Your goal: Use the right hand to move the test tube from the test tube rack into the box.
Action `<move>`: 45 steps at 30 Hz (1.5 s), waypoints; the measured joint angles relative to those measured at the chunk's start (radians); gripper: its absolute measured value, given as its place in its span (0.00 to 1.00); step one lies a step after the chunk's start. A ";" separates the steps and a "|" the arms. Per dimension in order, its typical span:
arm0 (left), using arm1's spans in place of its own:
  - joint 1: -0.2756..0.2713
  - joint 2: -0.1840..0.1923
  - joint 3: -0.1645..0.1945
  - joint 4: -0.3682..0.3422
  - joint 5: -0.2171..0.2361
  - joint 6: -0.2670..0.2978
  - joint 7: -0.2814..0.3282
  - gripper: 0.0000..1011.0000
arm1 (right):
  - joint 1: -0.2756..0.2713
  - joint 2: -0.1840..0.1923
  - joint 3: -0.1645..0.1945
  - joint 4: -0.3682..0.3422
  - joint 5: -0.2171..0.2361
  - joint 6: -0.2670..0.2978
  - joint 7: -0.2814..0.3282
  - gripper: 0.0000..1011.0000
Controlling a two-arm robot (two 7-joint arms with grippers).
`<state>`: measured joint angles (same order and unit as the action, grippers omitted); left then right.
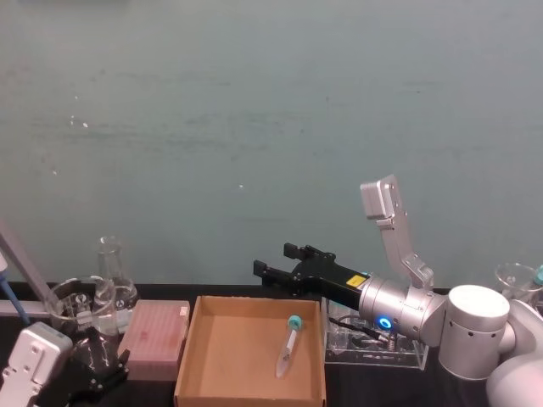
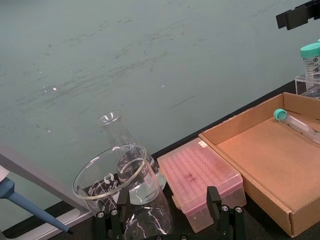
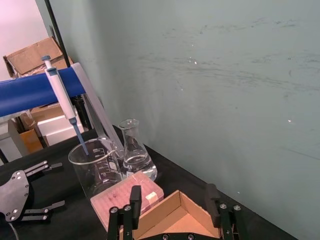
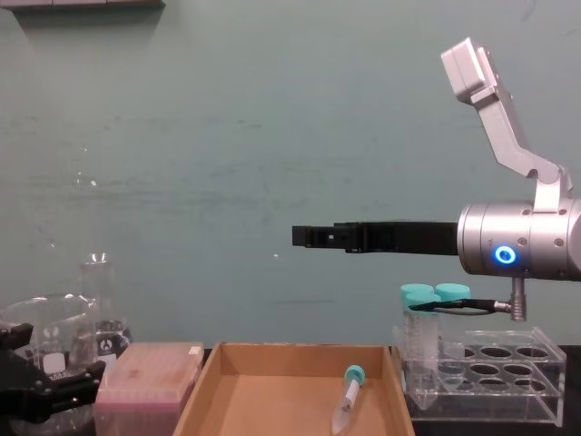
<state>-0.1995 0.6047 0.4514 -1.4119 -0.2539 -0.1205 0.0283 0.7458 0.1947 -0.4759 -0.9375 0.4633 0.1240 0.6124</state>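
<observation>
The test tube (image 1: 288, 343) lies flat in the box (image 1: 237, 349), below the right hand (image 1: 273, 259), whose jaws are spread apart and empty. The left gripper (image 2: 165, 216) sits low, its jaws apart too.

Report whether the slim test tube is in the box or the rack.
In the box: the test tube lies flat on its floor.

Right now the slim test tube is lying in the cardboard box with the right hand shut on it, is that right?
Not quite. The test tube does lie in the box, but the right hand is not shut on it. It is open and empty, held in the air above the box, well apart from the tube. The head view shows its two fingers spread with nothing between them.
</observation>
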 joint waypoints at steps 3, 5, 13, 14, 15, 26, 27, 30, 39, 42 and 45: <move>0.000 0.000 0.000 0.000 0.000 0.000 0.000 0.99 | 0.000 0.000 0.000 0.000 0.000 0.000 0.000 0.89; 0.000 0.000 0.000 0.000 0.000 0.000 0.000 0.99 | 0.000 0.000 0.001 0.000 0.000 -0.001 0.000 0.93; 0.000 0.000 0.000 0.000 0.000 0.000 0.000 0.99 | 0.000 0.000 0.001 0.000 0.000 -0.001 0.000 0.99; 0.000 0.000 0.000 0.000 0.000 0.000 0.000 0.99 | -0.004 0.006 -0.003 -0.009 -0.003 -0.007 0.000 0.99; 0.000 0.000 0.000 0.000 0.000 0.000 0.000 0.99 | -0.009 0.012 -0.006 -0.017 -0.007 -0.014 -0.001 0.99; 0.000 0.000 0.000 0.000 0.000 0.000 0.000 0.99 | -0.128 0.092 0.029 -0.226 -0.086 -0.224 -0.120 0.99; 0.000 0.000 0.000 0.000 0.000 0.000 0.000 0.99 | -0.156 0.103 0.044 -0.264 -0.113 -0.260 -0.164 0.99; 0.000 0.000 0.000 0.000 0.000 0.000 0.000 0.99 | -0.218 0.120 0.077 -0.327 -0.176 -0.314 -0.275 0.99; 0.000 0.000 0.000 0.000 0.000 0.000 0.000 0.99 | -0.403 0.144 0.197 -0.444 -0.270 -0.312 -0.547 0.99; 0.000 0.000 0.000 0.000 0.000 0.000 0.000 0.99 | -0.456 0.142 0.235 -0.465 -0.270 -0.282 -0.599 0.99; 0.000 0.000 0.000 0.000 0.000 0.000 0.000 0.99 | -0.500 0.137 0.270 -0.479 -0.258 -0.243 -0.629 0.99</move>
<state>-0.1995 0.6047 0.4514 -1.4120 -0.2539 -0.1205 0.0283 0.2463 0.3315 -0.2059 -1.4169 0.2050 -0.1192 -0.0165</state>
